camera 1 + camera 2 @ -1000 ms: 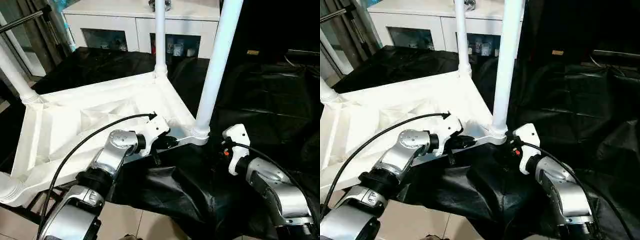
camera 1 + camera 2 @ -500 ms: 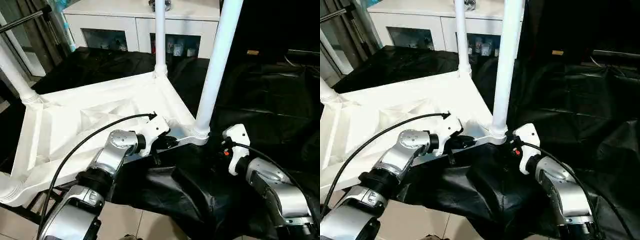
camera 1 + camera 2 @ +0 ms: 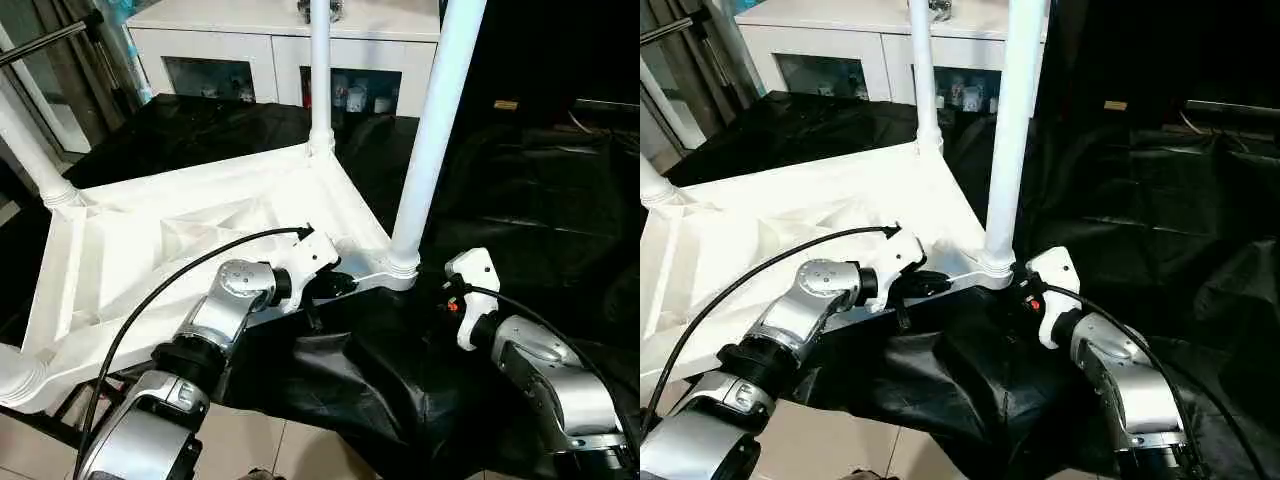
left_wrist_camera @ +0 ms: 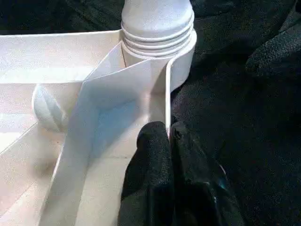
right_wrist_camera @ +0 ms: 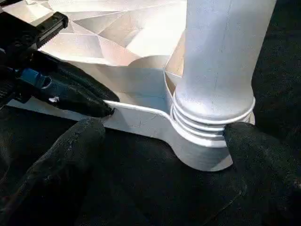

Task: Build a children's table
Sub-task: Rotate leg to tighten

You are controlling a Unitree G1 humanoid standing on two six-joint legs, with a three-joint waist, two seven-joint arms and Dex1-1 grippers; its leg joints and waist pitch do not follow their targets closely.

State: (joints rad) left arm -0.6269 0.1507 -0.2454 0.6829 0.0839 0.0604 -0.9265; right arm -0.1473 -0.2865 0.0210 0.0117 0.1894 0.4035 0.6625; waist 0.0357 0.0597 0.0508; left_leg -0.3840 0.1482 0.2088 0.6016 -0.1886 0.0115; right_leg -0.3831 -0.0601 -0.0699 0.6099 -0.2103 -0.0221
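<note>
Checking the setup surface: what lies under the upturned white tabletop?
Black cloth spreads beneath the tabletop and around its near corner socket. The work table under the cloth is covered, so its surface cannot be seen.

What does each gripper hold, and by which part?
The left gripper pinches the tabletop by its rim, near the corner socket. The right gripper, open, holds nothing.

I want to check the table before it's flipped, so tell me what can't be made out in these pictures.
- Tops of the near leg and far leg: cut off by the head views' upper edge.
- Near-left corner socket of the tabletop: its leg runs past the picture's left edge.
- Wall edge pinched by the left gripper: hidden between its fingers.
- How deep the near leg sits in its socket: hidden inside.
</note>
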